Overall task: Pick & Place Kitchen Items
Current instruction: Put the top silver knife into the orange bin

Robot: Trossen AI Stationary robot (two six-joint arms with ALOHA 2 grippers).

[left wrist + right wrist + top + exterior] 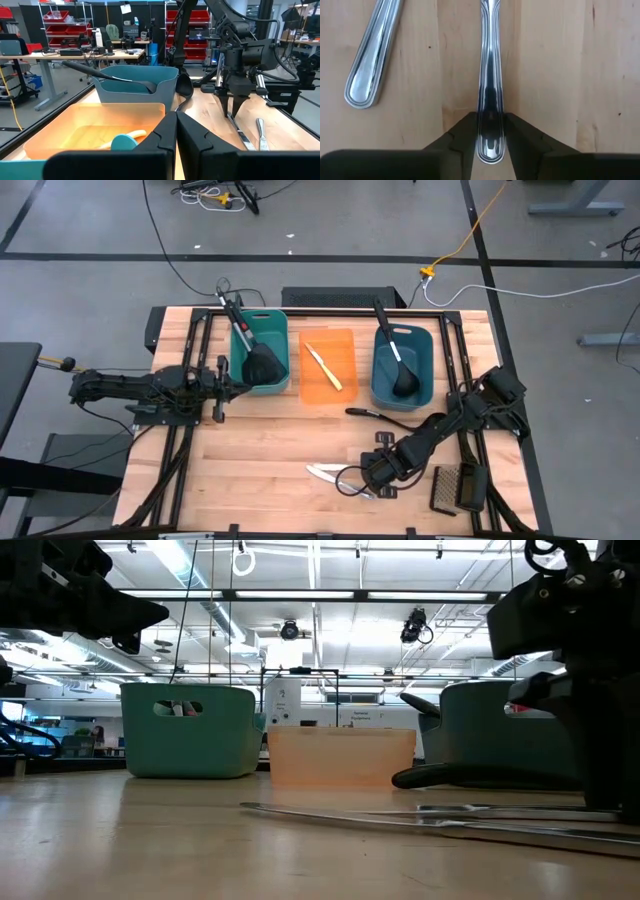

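Two silver table knives lie on the wood table near its front edge. My right gripper is down on the table, part open around the handle end of one silver knife. The other knife lies free beside it. My left gripper is shut and empty, held above the near rim of the teal tub; its fingers meet. A black ladle lies on the table in front of the blue tub. A metal grater lies at the front right. My right gripper has the silver knife's handle near its rounded free end between its two fingers, one on each long side. The fingers point down from above. The knife lies flat on the table.
The teal tub holds a black utensil. The orange tub holds a pale yellow knife. The blue tub holds a black ladle. All three tubs stand in a row at the table's far side.
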